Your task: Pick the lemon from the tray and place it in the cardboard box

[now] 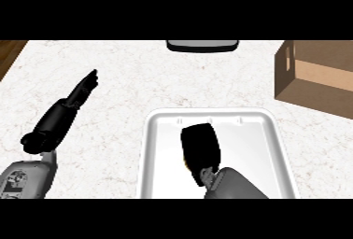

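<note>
My right hand (201, 145) hangs over the middle of the white tray (257, 154), its back turned to the view and its fingers curled downward. Only a thin yellow-orange sliver of the lemon (187, 162) peeks out at the hand's left lower edge; the rest is hidden under the hand. The cardboard box (318, 81) stands at the far right of the counter, open at the top, well apart from the tray. My left hand (84, 88) rests at the left with its fingers straight, pointing away over the counter and touching nothing.
A dark, grey-rimmed object (202, 45) lies at the counter's far edge, in the middle. The wooden floor shows past the counter's far left corner (10, 51). Bare speckled counter (207, 79) lies between the tray and the box.
</note>
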Robot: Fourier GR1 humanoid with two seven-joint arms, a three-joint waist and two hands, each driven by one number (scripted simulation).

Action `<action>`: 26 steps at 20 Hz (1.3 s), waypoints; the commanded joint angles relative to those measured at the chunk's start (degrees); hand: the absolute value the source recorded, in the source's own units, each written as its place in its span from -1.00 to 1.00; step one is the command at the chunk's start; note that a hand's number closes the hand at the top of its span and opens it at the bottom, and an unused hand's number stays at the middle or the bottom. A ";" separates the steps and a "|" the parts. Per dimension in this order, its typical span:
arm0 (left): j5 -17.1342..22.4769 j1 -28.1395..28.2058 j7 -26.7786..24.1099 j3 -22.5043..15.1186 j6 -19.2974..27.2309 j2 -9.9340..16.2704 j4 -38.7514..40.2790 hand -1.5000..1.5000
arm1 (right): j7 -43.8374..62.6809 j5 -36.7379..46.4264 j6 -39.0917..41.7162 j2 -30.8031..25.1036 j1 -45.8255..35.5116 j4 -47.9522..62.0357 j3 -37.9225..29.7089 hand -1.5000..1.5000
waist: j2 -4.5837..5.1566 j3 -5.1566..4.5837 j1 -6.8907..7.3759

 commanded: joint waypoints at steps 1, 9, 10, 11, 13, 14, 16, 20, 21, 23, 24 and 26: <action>0.74 -1.76 3.20 0.75 -1.11 -0.44 -1.70 0.00 | -4.46 3.45 -2.33 -1.21 -0.97 0.03 -0.46 1.00 | 0.14 0.07 0.02; -0.63 -0.13 1.80 0.20 1.04 -1.28 -1.46 0.00 | -42.59 -14.04 -5.17 -20.84 3.36 -18.44 0.60 1.00 | 0.30 0.37 -1.22; -1.50 0.42 0.02 0.67 1.57 -0.85 -0.22 0.00 | -46.32 -14.40 -7.21 -23.60 5.78 -20.75 1.25 1.00 | 0.28 0.29 -1.81; -0.23 0.48 1.52 1.39 1.15 -0.73 -1.17 0.00 | -49.31 -14.80 -9.02 -26.48 6.89 -24.02 0.20 1.00 | -0.09 0.31 -1.97; -1.20 1.21 1.65 0.10 1.43 -1.37 -1.83 0.00 | -56.45 -17.91 -11.04 -33.74 8.00 -26.88 -5.73 1.00 | -0.04 0.32 -2.10; -0.43 0.29 1.39 1.07 0.87 -0.79 -1.19 0.00 | -59.15 -18.38 -12.48 -36.35 8.61 -28.67 -8.02 1.00 | -0.02 0.25 -2.20; -0.96 3.53 -0.49 0.94 0.44 -0.18 -1.82 0.00 | -63.26 -22.32 -13.38 -41.47 11.12 -31.97 -14.73 1.00 | -0.15 0.19 -1.87; -0.33 3.18 -0.44 1.86 -0.25 0.35 -1.74 0.00 | -67.70 -36.14 -12.29 -45.02 14.30 -32.17 -30.04 1.00 | -0.04 0.12 -1.65; -1.83 5.07 -0.04 -0.28 1.08 -1.33 -4.01 0.00 | -66.35 -39.63 -11.65 -44.60 13.89 -31.15 -33.91 1.00 | -0.18 0.14 -1.58; -1.35 2.16 2.54 -0.29 1.23 -1.92 -4.01 0.00 | -63.00 -43.80 -11.32 -42.33 13.77 -27.19 -38.54 1.00 | -0.02 0.14 -1.49; -1.43 1.69 -0.28 1.12 0.80 -0.64 -1.42 0.00 | -60.39 -46.11 -10.69 -41.56 14.72 -27.35 -40.22 1.00 | 0.04 0.08 -2.02; 0.03 1.68 1.87 1.26 -0.70 -0.30 -3.00 0.00 | -56.03 -48.93 -9.23 -40.52 13.95 -25.75 -42.75 1.00 | 0.00 0.06 -1.04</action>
